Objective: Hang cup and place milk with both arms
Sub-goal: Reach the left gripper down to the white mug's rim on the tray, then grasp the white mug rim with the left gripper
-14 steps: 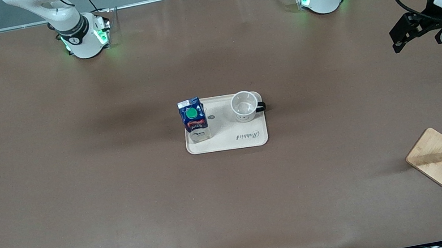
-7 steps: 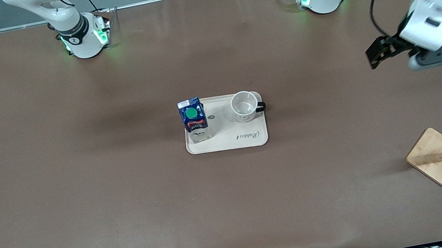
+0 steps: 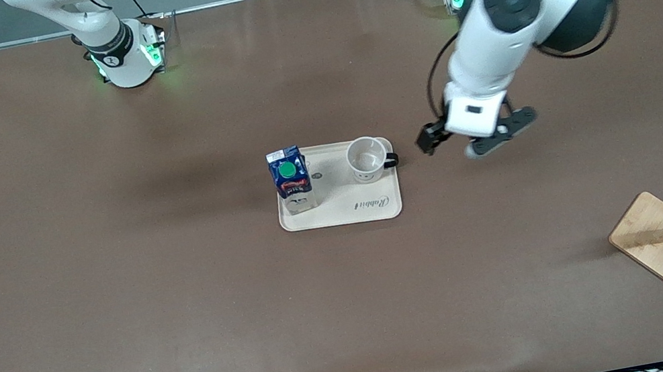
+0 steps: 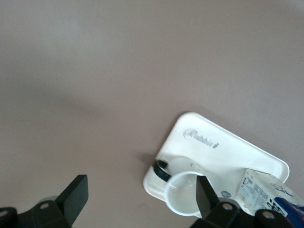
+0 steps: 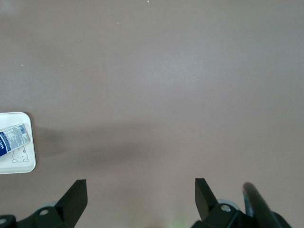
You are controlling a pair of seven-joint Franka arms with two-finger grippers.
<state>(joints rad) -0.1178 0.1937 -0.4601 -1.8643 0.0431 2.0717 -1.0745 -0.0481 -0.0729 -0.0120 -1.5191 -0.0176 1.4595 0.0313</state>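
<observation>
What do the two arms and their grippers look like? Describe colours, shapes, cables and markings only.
Both arms are white, rounded and jointed, with black bands at the joints and green-lit bases. The left arm has a round black joint cap, and black cables loop along it. The left gripper is black with blocky fingers. The right arm has a black cable at its base; the right gripper has matching black fingers.

Both arms (image 3: 503,40) were white with black joint bands, and their round bases glowed green. Black cables ran along the left arm. The fingers (image 4: 76,194) were black.
</observation>
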